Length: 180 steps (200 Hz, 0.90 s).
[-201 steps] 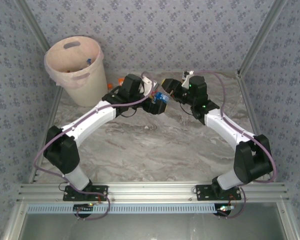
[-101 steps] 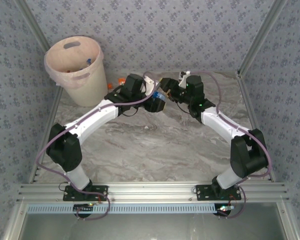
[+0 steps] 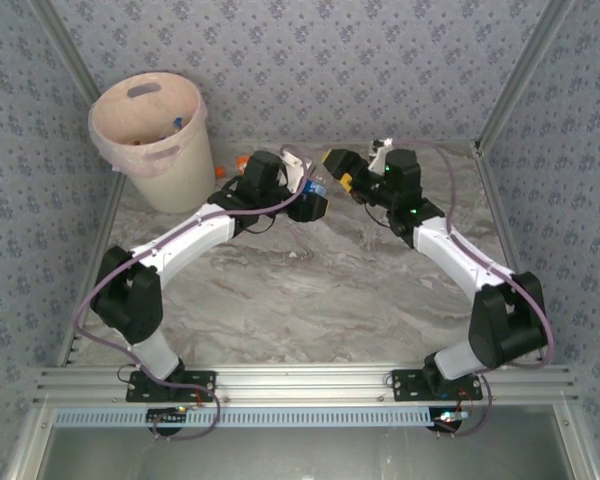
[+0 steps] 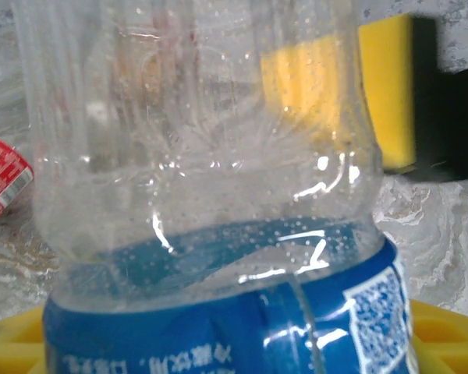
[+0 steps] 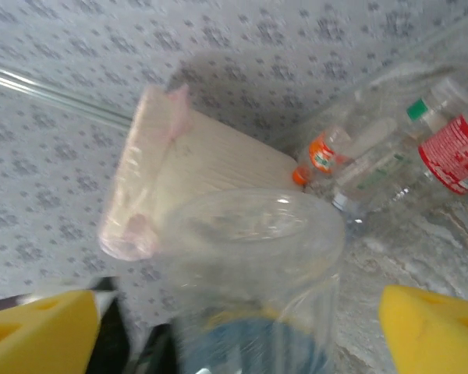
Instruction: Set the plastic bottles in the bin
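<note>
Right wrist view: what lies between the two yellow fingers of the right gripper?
In the right wrist view, a clear blue-labelled bottle shows in the gap between the open right gripper's yellow fingers, touching neither.

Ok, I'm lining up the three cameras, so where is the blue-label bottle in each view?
Top external: the blue-label bottle is just above centre.
Left wrist: the bottle is close up, across most of the picture.
Right wrist: the bottle is at lower centre.
Shared landmark: the bin, upper left in top external; the bin stands behind the bottle in right wrist.
</note>
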Tool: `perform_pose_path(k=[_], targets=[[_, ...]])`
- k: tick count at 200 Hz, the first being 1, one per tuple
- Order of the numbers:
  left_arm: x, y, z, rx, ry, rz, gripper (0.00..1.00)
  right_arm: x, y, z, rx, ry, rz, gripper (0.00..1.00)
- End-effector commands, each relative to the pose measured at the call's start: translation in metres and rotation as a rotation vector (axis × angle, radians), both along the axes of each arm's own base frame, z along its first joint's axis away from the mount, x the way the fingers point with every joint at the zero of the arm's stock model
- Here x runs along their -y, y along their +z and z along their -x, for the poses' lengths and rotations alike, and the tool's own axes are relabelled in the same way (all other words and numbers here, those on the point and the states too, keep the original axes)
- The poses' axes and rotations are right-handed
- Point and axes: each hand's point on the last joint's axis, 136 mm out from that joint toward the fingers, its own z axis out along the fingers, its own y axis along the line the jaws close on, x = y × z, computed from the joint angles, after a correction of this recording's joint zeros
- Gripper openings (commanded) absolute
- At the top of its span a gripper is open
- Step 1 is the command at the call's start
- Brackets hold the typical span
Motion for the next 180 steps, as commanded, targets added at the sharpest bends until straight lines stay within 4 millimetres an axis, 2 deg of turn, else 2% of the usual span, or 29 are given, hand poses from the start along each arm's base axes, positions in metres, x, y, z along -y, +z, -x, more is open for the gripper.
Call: perform_pose_path(k=[1,58,89,108,131,180], targets=[[-0.012,0.014,-0.003,0.016,0.043,0.042,0.59,0.025,0.034,0.012,0.141,-0.068,0.040,1.00],[-0.042,0.022,-0.010,0.009,0.129,0.080,0.59,0.076,0.038,0.028,0.238,-0.260,0.226,1.00],[-0.066,0.037,-0.016,0.028,0.190,0.085,0.59,0.092,0.025,0.034,0.258,-0.325,0.321,1.00],[-0.085,0.055,-0.022,0.075,0.247,0.086,0.59,0.096,0.019,0.035,0.246,-0.339,0.331,1.00],[-0.112,0.087,-0.031,0.161,0.331,0.091,0.59,0.101,0.011,0.032,0.223,-0.370,0.351,1.00],[-0.189,0.148,-0.056,0.336,0.617,0.141,0.61,0.113,-0.002,0.027,0.179,-0.430,0.393,1.00]])
